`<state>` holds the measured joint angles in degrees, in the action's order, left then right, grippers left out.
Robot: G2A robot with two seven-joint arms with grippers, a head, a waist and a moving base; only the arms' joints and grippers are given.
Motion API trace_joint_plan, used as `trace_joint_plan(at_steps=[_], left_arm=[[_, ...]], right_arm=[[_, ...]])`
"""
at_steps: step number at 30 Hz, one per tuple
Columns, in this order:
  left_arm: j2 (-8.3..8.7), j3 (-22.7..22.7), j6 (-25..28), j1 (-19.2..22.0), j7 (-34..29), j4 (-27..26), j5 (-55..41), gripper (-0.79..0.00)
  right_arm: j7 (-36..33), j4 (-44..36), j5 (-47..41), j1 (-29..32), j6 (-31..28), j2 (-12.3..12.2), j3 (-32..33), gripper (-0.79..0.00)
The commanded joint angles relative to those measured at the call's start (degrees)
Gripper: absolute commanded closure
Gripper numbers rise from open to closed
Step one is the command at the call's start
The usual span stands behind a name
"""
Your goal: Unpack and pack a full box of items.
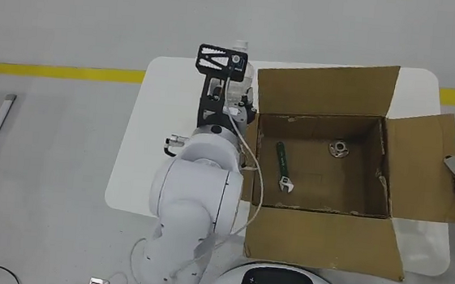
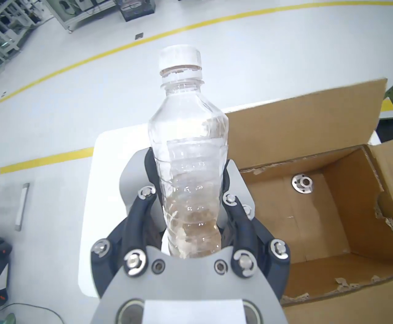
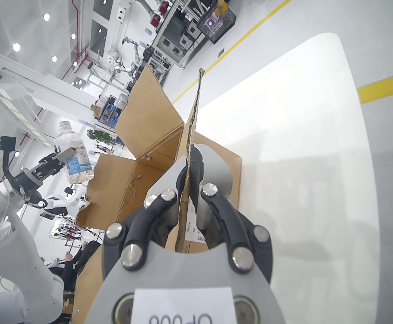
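**Left claw and bottle: handling entry**

Left claw (image 2: pixel 188 171): clamped on the lower body of a clear bottle (image 2: pixel 187 129), one finger on each side. The white cap points away from the wrist, and the bottle sits straight in the grip.

Table (image 2: pixel 103 159): white, directly beneath this claw. We judge it to be the spot where the bottle gets stood if we are unpacking.

Box (image 2: pixel 307 122): brown card with its flaps open, just beside the claw on its right-arm side. The claw and bottle are outside the box walls.

Contents: a round metal flange (image 2: pixel 302 183) near the far wall and a green-handled wrench (image 1: pixel 284 169) near the wall closest to the left claw. The two lie well apart.

Right claw (image 3: pixel 190 165): closed on the edge of the box flap (image 3: pixel 196 116) at the far side of the box from the left claw. We judge that it is steadying the box.

Handling notes (our judgement):
- We cannot tell from this pose alone whether the bottle is going out or in.
- If out, lower it until the base meets the table flat, then let go. A thin, light bottle tips easily.
- If in, lift it over the near wall and set it down between the wrench and the flange.
- Grip gently, since the ribbed wall will buckle under a hard squeeze.
- Leave the flap pinched until the bottle is set down.
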<state>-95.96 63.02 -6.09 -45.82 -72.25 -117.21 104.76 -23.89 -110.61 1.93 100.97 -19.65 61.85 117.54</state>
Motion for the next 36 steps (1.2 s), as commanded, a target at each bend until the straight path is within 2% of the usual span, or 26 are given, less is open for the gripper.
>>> trace_joint_plan(at_steps=[1, 7, 11, 20, 25, 32, 33, 34, 35, 36], left_arm=[[0.13, 2.00, 0.56, -0.18, 0.10, -0.41, 1.30, 0.000], [0.59, 7.86, 2.54, -2.36, -0.56, -0.14, 3.31, 0.000], [0.98, 11.02, 4.29, -5.15, -0.86, 2.17, 4.14, 0.000], [1.35, 11.04, 5.22, -13.09, 0.87, 11.95, 5.91, 0.000], [1.54, 11.84, 4.91, -14.61, 2.21, 17.87, 7.42, 0.000], [1.47, 11.77, 4.34, -15.23, 3.78, 22.64, 6.63, 0.000], [1.43, 11.74, 4.14, -15.29, 3.88, 23.29, 6.24, -0.018], [1.41, 11.66, 3.97, -15.28, 4.12, 23.93, 6.27, -0.089], [1.40, 11.54, 3.86, -15.33, 4.19, 24.76, 6.47, -0.086], [1.36, 11.45, 3.61, -15.32, 4.31, 25.30, 6.19, -0.117]], right_arm=[[0.09, -0.16, 0.05, 0.18, 0.12, 0.05, -0.11, 0.000], [0.08, -0.15, 0.09, 0.24, -0.03, 0.17, -0.34, 0.000], [0.01, -0.15, 0.10, 0.31, -0.14, 0.24, -0.56, 0.000], [-0.18, -0.07, 0.39, 0.39, -0.25, 0.37, -0.86, 0.000], [-0.36, -0.04, 0.52, 0.47, -0.41, 0.43, -0.79, 0.000], [-0.60, -0.06, 0.28, 1.01, -0.75, 0.53, -0.35, 0.000], [-0.63, -0.09, 0.26, 1.05, -0.77, 0.54, -0.31, 0.000], [-0.64, -0.11, 0.25, 1.09, -0.78, 0.56, -0.29, 0.000], [-0.69, -0.12, 0.18, 1.12, -0.77, 0.58, -0.34, 0.000], [-0.75, -0.13, 0.13, 1.12, -0.80, 0.59, -0.36, 0.000]])
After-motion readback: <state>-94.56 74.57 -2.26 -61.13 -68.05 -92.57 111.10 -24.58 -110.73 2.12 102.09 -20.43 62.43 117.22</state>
